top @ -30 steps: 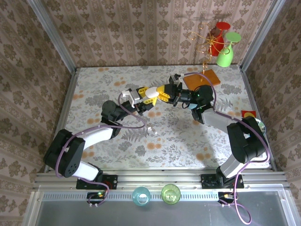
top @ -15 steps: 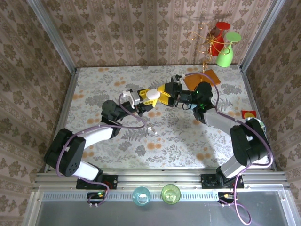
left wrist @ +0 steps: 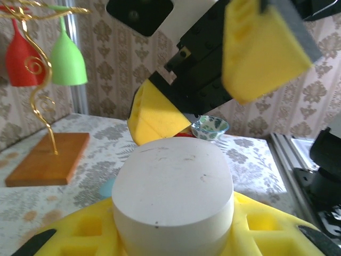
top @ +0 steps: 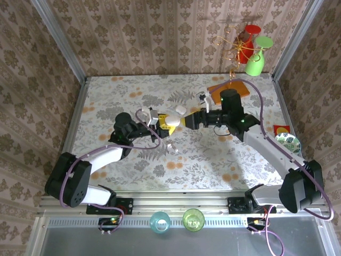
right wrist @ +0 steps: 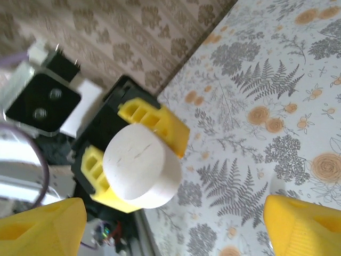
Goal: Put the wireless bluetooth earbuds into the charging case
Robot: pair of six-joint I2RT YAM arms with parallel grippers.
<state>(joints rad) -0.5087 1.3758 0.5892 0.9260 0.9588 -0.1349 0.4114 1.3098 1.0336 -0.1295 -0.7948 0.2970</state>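
The white case [left wrist: 173, 197] was a smooth matte plastic puck. It had an oval outline, a flat face, rounded edges and a few faint specks and scuffs on its skin. The left gripper [top: 170, 122] was clamped on it above the middle of the table. Its blocky yellow fingers [right wrist: 152, 121], moulded with square hollows, pressed against opposite sides of the case's wall.

The case's broad flat face was turned toward the right gripper [top: 187, 120], which stood just beside it, apart from it and not touching. That gripper's jaws were spread wide, and in its wrist view its two yellow tips sat at opposite corners. Which way the oval's long axis ran could not be told from these angles.

One earbud [top: 169, 145] lay on the tablecloth [top: 213, 154], just on the near side of the left gripper. It was a tiny white bit (too small to show which way it pointed or where its long axis lay). The cloth was pale and printed with grey ferns and orange blossoms.

At the far right corner stood a curled gold wire stand [left wrist: 42, 101] on a flat orange wooden base [left wrist: 48, 159]. Red and green glasses hung from it, bowls down.
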